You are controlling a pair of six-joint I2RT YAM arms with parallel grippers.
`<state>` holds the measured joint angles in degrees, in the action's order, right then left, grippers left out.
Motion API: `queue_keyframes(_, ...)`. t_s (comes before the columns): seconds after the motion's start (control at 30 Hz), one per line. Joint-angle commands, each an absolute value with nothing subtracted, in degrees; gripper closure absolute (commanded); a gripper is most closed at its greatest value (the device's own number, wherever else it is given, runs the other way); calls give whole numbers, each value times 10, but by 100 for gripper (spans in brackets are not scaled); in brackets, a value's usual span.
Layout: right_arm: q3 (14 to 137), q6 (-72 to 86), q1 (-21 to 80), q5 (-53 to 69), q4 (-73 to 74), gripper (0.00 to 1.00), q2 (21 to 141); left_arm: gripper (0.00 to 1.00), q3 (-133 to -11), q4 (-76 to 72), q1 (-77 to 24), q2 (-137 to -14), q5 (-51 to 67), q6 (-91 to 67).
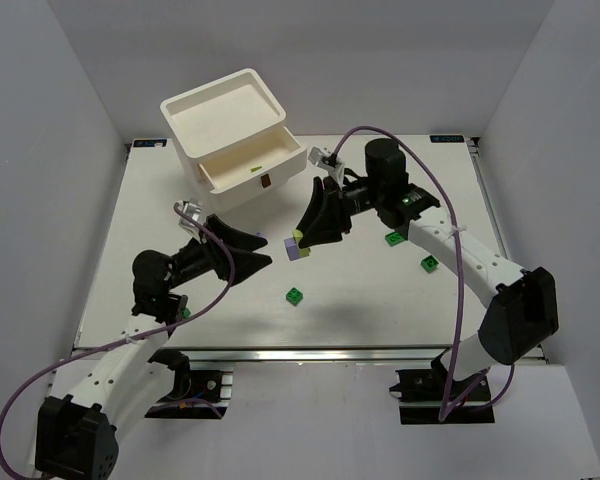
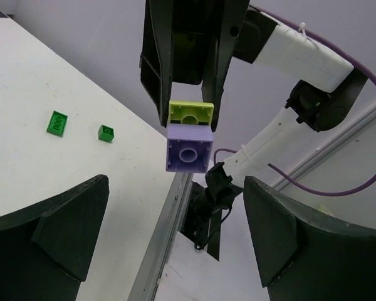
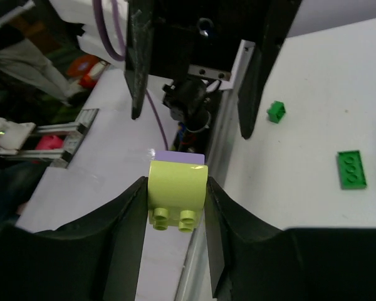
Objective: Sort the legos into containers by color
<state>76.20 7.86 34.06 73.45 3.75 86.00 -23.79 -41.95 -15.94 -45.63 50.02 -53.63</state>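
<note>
Near the open drawer [image 1: 230, 190], right gripper [image 1: 305, 240] clamps the yellow-green brick [image 2: 190, 113]; the gaping left gripper [image 2: 175, 232] must next pull off the attached purple brick [image 2: 188, 150].

a white table [image 1: 140, 220] sits boxed in by plain pale grey walls [image 1: 310, 50] on three sides; an aluminium rail [image 1: 310, 354] runs along its near edge, and soft, even light casts faint shadows on it

Black-and-white arms [image 1: 460, 245], purple cables [image 1: 461, 300], black jaws
</note>
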Motion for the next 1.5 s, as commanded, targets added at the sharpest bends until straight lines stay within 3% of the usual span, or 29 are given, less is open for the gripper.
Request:
queue_keyframes(0.0,740,292,348,800,-263,100,869,2,-263,-443,-176,-471,488,-531)
queue_keyframes(0.27,743,350,352,773,-310,100,893,2,-280,-401,-195,-485,468,-493)
queue_keyframes(0.5,780,232,358,722,-144,100,916,3,-296,-381,-217,-485,455,-477)
queue_keyframes(0.67,785,221,360,715,-133,100,922,6,-307,-345,-228,-497,442,-461)
queue_keyframes(0.87,787,215,362,712,-127,100,922,19,-310,-328,-244,-514,423,-447)
queue_keyframes(1.03,783,207,363,710,-121,100,920,46,-325,-307,-250,-521,416,-432)
queue_keyframes(1.07,783,202,363,709,-113,100,920,47,-328,-302,-250,-520,414,-431)
queue_keyframes(1.17,787,181,362,706,-95,100,919,45,-334,-289,-255,-515,407,-425)
queue_keyframes(1.27,787,162,359,704,-75,100,916,34,-344,-261,-255,-500,393,-411)
queue_keyframes(1.47,791,143,359,700,-52,100,910,32,-360,-218,-255,-491,382,-388)
